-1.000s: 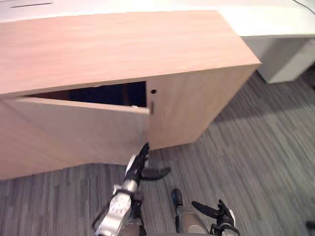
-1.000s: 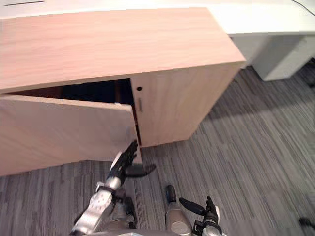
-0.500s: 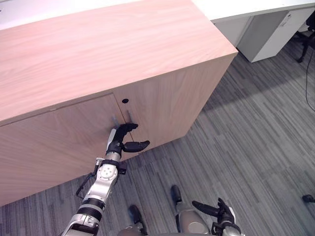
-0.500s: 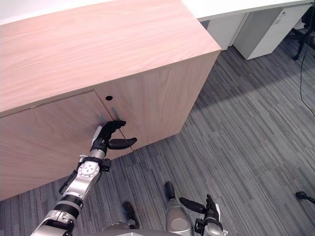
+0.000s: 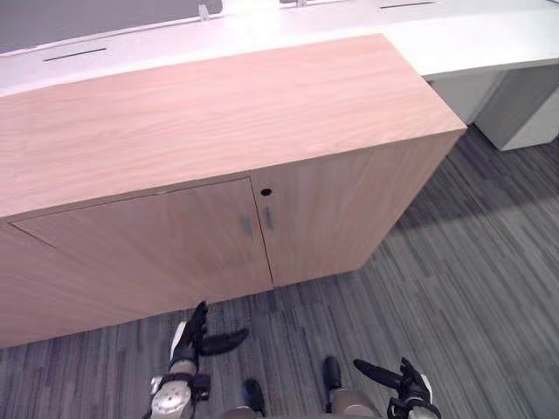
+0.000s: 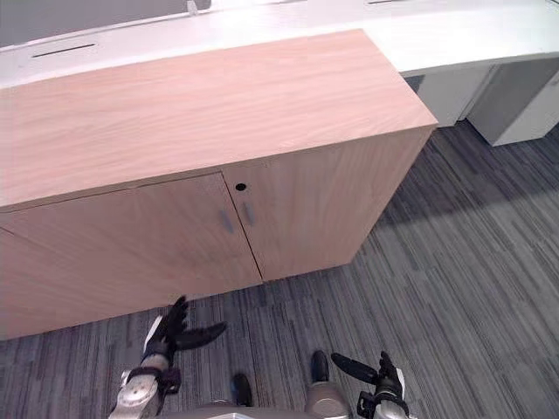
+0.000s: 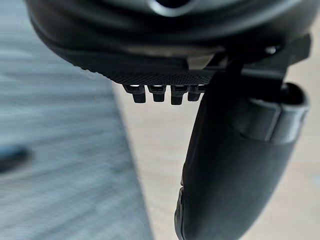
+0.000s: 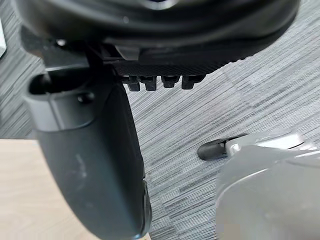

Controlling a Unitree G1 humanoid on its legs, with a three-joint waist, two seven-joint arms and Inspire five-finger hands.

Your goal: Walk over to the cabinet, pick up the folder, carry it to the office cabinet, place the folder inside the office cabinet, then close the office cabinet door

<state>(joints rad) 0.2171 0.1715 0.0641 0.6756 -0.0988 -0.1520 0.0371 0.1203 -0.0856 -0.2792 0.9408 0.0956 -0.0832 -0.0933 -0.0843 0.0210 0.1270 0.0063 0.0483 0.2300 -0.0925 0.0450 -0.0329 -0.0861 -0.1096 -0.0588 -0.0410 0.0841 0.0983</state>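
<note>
Wood-grain, left eye view: office cabinet (image 5: 218,113) door (image 5: 148,253) sits flush; my left robot hand (image 5: 190,339) hangs near it, fingers straight, empty.
Right eye view: right robot hand (image 6: 384,384) low over carpet (image 6: 472,288), relaxed, empty.
Left wrist view: thumb (image 7: 235,170) wide of fingers (image 7: 155,92).
Right wrist view: same splay.
Risk: unlatched door could swing out.
Contents: folder hidden; presumably inside.

The light wooden office cabinet (image 5: 218,113) stands on the grey striped carpet (image 5: 476,288). The long white desk (image 5: 472,35) runs behind it. The left hand (image 5: 194,337) and right hand (image 5: 400,384) are low before it.
</note>
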